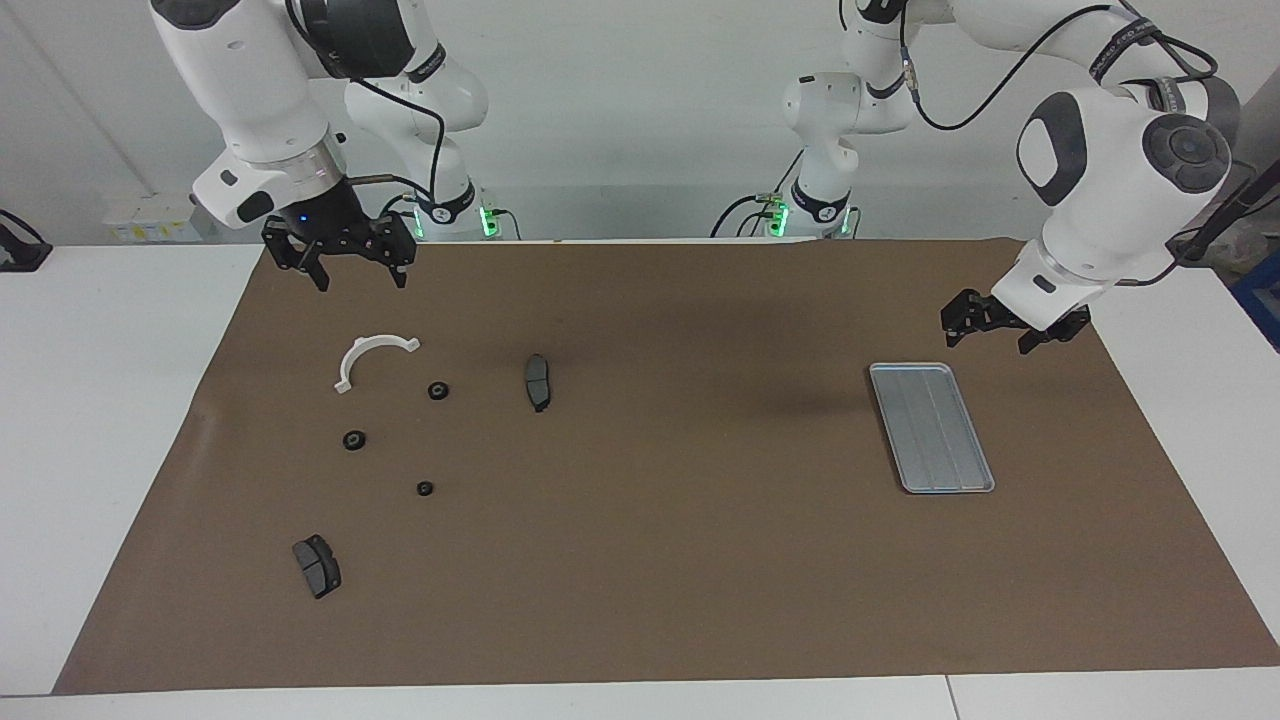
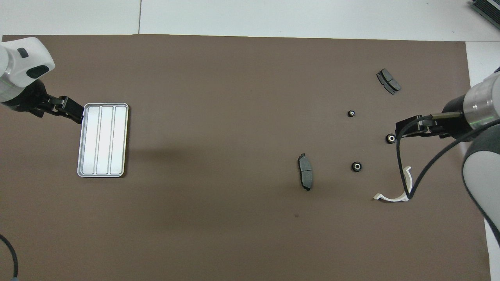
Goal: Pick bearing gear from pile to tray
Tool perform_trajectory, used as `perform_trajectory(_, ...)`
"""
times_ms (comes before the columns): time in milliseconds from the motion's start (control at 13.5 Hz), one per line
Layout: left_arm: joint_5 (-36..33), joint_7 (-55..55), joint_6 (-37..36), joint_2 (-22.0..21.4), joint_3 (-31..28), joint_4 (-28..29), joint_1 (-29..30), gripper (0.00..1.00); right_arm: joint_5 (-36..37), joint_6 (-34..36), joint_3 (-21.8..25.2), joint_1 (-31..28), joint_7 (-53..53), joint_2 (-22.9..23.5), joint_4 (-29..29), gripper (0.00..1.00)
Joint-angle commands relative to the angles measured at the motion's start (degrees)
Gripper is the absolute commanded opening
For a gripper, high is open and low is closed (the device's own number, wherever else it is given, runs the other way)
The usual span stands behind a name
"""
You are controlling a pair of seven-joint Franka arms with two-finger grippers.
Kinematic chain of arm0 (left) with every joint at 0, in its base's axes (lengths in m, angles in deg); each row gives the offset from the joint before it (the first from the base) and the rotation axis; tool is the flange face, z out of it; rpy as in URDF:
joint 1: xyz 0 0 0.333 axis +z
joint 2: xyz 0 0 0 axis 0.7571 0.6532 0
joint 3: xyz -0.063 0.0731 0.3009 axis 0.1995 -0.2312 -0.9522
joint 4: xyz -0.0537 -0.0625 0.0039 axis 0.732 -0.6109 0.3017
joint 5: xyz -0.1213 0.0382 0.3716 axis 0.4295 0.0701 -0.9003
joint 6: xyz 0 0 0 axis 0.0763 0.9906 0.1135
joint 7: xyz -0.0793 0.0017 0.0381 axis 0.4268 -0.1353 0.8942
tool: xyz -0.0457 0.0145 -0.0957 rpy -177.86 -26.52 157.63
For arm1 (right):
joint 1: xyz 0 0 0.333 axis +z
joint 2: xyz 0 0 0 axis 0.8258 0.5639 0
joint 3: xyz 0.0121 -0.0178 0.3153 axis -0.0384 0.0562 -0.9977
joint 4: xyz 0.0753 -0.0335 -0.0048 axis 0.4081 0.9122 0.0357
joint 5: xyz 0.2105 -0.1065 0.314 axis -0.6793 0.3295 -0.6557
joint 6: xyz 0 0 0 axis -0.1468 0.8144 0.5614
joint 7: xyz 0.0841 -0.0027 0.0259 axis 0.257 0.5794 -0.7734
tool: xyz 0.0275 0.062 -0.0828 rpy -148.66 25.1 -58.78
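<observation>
Both grippers hang spread and empty: the right gripper (image 1: 358, 262) above the mat's robot-side edge near the pile (image 1: 425, 390), the left gripper (image 1: 1005, 325) just beside the tray (image 1: 932, 428). Three gears (image 1: 354, 440) lie loose among two brake pads (image 1: 538, 381) and a bracket (image 1: 368, 358), well apart from the tray.

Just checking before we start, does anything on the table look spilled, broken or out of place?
Nothing stands out. The tray lies flat and empty, and the gears, brake pads and white bracket lie loosely scattered on the mat.
</observation>
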Motion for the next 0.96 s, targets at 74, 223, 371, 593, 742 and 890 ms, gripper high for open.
perform_trajectory(74, 2.6, 0.1, 0.7, -0.6, -0.2, 0.3, 0.5, 1.00, -1.1, -0.2, -0.3, -0.9, -1.3, -0.8, 0.7, 1.00)
perform_trajectory(223, 3.2, 0.3, 0.0, -0.6, -0.3, 0.0, 0.5, 1.00, -1.1, -0.2, -0.3, -1.5, -1.1, -0.8, 0.7, 1.00)
perform_trajectory(371, 3.3, 0.5, -0.4, -0.6, -0.4, -0.1, 0.4, 1.00, -1.1, -0.2, -0.3, -2.5, -1.6, -0.8, 0.7, 1.00)
perform_trajectory(593, 3.4, 0.6, -1.7, -1.7, -0.4, -1.0, 0.4, 1.00, -1.3, -3.1, -0.3, -3.9, -1.7, -1.0, 2.5, 1.00)
perform_trajectory(742, 3.9, 1.8, -1.8, -4.1, -0.4, -1.0, 0.4, 1.00, -1.3, -6.4, -0.2, -4.7, -1.7, -2.1, 5.8, 1.00)
perform_trajectory(890, 4.8, 5.0, -1.2, -4.8, -0.3, -0.8, 0.4, 1.00, -1.3, -10.9, -0.2, -5.5, -1.9, -1.8, 9.3, 1.00)
